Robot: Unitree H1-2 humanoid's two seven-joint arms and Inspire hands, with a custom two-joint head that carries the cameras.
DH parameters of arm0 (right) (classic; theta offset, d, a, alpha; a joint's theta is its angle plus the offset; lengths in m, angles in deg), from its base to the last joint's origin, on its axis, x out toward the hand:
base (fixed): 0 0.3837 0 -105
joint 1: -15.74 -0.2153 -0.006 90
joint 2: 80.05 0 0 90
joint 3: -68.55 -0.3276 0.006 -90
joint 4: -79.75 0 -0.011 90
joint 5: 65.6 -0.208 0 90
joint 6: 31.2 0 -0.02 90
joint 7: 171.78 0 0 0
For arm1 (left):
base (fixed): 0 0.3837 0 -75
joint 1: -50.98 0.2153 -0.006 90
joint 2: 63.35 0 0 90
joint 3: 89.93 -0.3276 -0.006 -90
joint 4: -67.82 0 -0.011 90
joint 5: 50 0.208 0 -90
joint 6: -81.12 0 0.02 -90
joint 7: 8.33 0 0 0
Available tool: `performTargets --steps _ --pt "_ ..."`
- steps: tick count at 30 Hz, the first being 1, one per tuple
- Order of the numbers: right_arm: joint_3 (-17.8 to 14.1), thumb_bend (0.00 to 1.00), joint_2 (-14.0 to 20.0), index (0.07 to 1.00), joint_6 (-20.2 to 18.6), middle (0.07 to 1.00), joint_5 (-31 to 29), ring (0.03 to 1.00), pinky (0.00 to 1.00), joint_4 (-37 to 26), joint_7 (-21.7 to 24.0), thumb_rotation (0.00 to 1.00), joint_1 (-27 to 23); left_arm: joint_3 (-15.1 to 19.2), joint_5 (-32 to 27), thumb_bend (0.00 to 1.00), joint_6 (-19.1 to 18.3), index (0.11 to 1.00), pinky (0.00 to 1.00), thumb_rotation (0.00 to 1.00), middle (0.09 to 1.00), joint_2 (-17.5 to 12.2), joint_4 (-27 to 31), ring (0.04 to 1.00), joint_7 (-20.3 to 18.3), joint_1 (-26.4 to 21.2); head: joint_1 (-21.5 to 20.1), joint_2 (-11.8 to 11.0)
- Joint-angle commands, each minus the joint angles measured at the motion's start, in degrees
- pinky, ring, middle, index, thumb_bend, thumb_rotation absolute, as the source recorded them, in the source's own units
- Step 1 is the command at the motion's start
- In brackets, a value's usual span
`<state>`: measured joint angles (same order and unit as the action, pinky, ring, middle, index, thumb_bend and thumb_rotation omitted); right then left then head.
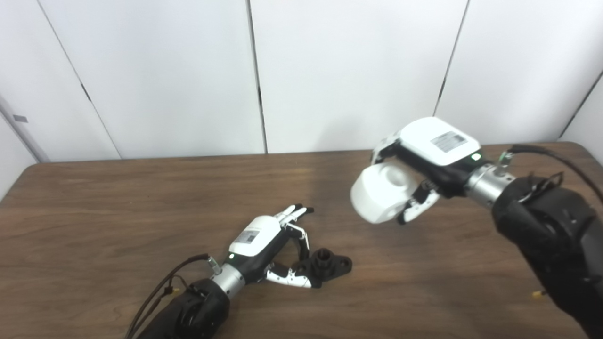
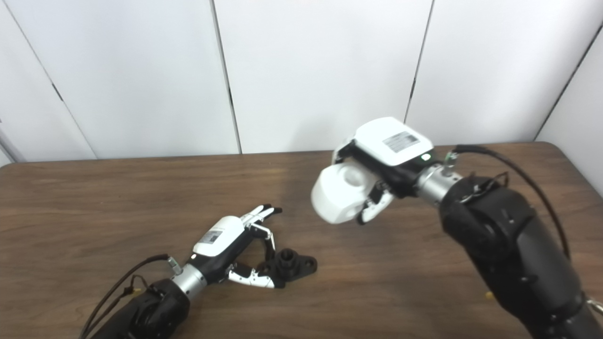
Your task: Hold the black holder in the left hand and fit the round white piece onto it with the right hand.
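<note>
The black holder (image 1: 327,266) lies flat on the brown table (image 1: 118,212), near the front centre; it has a raised round stub in its middle. My left hand (image 1: 266,245) rests beside it on the left, with thumb and one finger pinched on the holder's left end and the other fingers stretched out straight. My right hand (image 1: 433,150) is shut on the round white piece (image 1: 381,193) and holds it in the air, above and to the right of the holder; its hollow side faces up and towards me. The same scene shows in the right eye view, with the holder (image 2: 292,264) and white piece (image 2: 339,193).
White wall panels (image 1: 330,70) stand behind the table's far edge. A black cable (image 1: 556,157) runs from my right wrist, and cables (image 1: 160,287) trail from my left wrist at the front.
</note>
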<state>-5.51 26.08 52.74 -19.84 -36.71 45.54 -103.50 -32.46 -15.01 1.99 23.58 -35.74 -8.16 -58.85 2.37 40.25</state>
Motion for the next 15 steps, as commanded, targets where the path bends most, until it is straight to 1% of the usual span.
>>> performTargets --steps 1,6,8,10,15 --pt "-0.32 0.53 -0.28 0.479 1.93 0.721 0.45 0.796 0.79 -0.83 -1.08 0.14 -2.79 -4.10 4.66 0.52 -2.83 0.485 0.93 0.07 0.955 0.55 -3.26 1.000 -6.33 2.84 0.08 0.09" --pt "1.30 0.53 -1.93 0.480 4.20 0.717 1.08 0.800 0.80 0.16 -0.64 0.14 -2.94 -4.05 4.18 0.52 -2.96 0.486 0.93 0.06 0.957 0.77 -3.05 1.000 -6.40 2.89 0.36 0.42" --pt "1.62 0.53 -2.44 0.481 5.15 0.717 0.92 0.807 0.82 0.82 -0.82 0.14 -2.90 -4.06 4.16 0.52 -3.08 0.485 0.93 0.06 0.955 0.85 -3.06 1.000 -6.38 2.91 0.43 0.55" --pt "1.87 0.53 -2.78 0.480 6.27 0.714 0.85 0.798 0.81 1.62 -1.15 0.14 -2.84 -4.14 4.21 0.52 -3.57 0.485 0.94 0.07 0.959 0.86 -2.63 1.000 -6.79 2.92 0.59 0.60" --pt "2.75 0.53 -3.48 0.479 7.55 0.714 1.82 0.786 0.82 2.68 -0.52 0.14 -2.77 -4.56 4.46 0.52 -3.94 0.486 0.94 0.07 0.960 0.87 -2.38 1.000 -6.81 2.78 1.29 0.87"
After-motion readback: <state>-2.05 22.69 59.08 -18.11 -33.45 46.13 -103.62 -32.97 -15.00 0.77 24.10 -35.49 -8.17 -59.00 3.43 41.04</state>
